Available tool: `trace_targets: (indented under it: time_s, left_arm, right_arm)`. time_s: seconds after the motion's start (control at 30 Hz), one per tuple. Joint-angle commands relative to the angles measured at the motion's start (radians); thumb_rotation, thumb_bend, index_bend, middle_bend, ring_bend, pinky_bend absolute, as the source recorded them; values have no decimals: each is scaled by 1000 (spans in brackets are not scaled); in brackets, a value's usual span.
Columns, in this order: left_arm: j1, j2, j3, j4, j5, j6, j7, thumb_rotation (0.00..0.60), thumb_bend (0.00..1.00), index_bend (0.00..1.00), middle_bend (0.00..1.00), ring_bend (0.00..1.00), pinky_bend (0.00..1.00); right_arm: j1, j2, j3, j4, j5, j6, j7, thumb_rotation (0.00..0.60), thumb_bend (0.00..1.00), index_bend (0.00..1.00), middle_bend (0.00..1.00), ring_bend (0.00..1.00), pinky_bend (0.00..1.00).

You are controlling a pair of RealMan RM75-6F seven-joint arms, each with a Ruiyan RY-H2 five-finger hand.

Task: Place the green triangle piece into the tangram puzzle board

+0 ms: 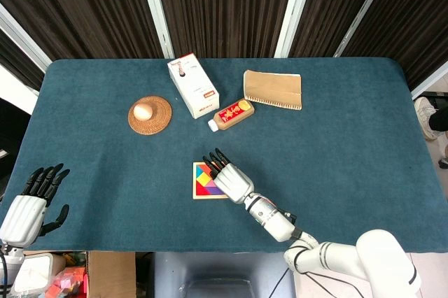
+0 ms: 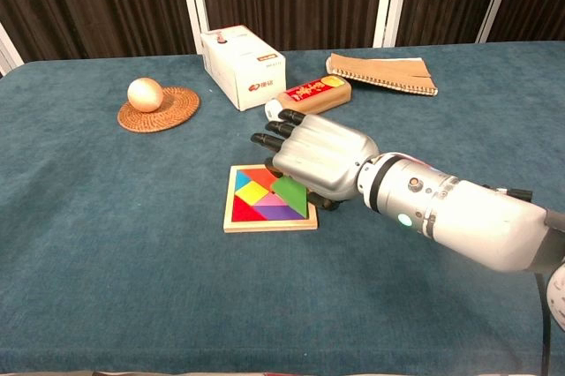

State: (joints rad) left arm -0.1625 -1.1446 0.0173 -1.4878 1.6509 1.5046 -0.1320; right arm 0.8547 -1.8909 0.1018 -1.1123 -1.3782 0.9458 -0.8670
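Observation:
The tangram board point(image 2: 250, 214) lies flat near the table's middle, with coloured pieces in it; the head view shows the board point(image 1: 202, 180) half covered. My right hand point(image 2: 321, 160) hovers low over the board's right side, fingers stretched toward the far edge. The green triangle piece point(image 2: 290, 194) sticks out from under the palm, tilted over the board's right part, and the hand seems to pinch it from beneath. In the head view my right hand point(image 1: 229, 178) hides the piece. My left hand point(image 1: 32, 206) hangs off the table's near left corner, fingers apart, holding nothing.
Behind the board lie a red flat bottle point(image 2: 314, 92), a white box point(image 2: 242, 67) and a tan notebook point(image 2: 382, 72). A woven coaster point(image 2: 160, 109) with an egg point(image 2: 145, 93) sits at the far left. Dark curtains close off the back.

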Motion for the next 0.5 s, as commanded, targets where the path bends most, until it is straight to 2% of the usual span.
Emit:
trace_targets:
  time_s: [0.03, 0.5]
  left_arm:
    - [-1, 0, -1, 0, -1, -1, 0, 600, 490, 0, 0, 0, 0]
    - [3, 1, -1, 1, 0, 6, -1, 600, 490, 0, 0, 0, 0]
  right_arm:
    - [0, 2, 0, -3, 0, 0, 1, 600, 492, 435, 129, 0, 0]
    - [-6, 32, 1, -38, -3, 8, 15, 600, 492, 399, 125, 0, 0]
